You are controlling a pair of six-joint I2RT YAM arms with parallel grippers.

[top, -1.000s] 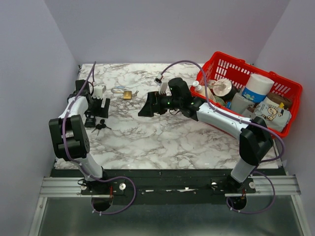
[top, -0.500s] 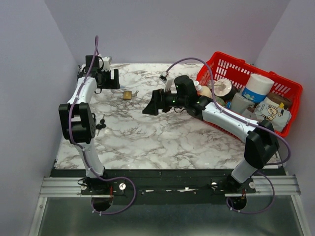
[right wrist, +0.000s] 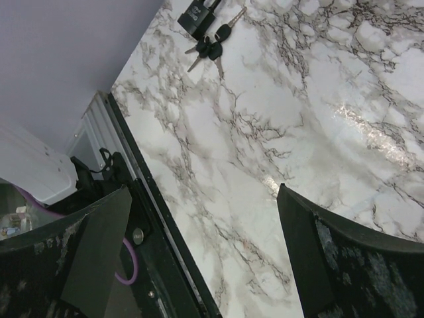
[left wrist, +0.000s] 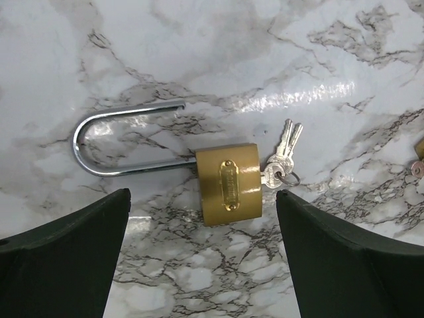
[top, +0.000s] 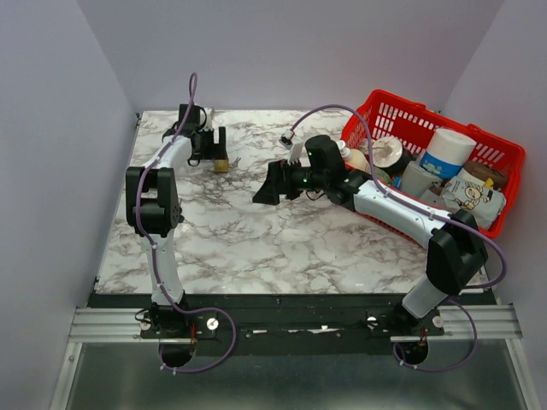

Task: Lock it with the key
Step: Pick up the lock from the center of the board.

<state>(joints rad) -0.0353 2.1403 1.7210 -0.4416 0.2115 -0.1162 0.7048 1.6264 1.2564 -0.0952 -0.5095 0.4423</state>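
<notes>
Well, locking not started: the brass padlock (left wrist: 228, 184) lies flat on the marble table (top: 282, 248) near the far left corner, shackle (left wrist: 122, 142) swung open, keys (left wrist: 283, 159) at its base, one apparently in the keyhole. Left gripper (top: 209, 147) hovers right over it, jaws wide, holding nothing; right gripper (top: 263, 193) mid-table, wide and empty too. Left to do: close shackle, turn key. Red basket (top: 406, 111) of clutter at right, plain lilac walls

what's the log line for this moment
left claw: open, above brass padlock | shackle: open | keys: at padlock base | right claw: open, empty
</notes>
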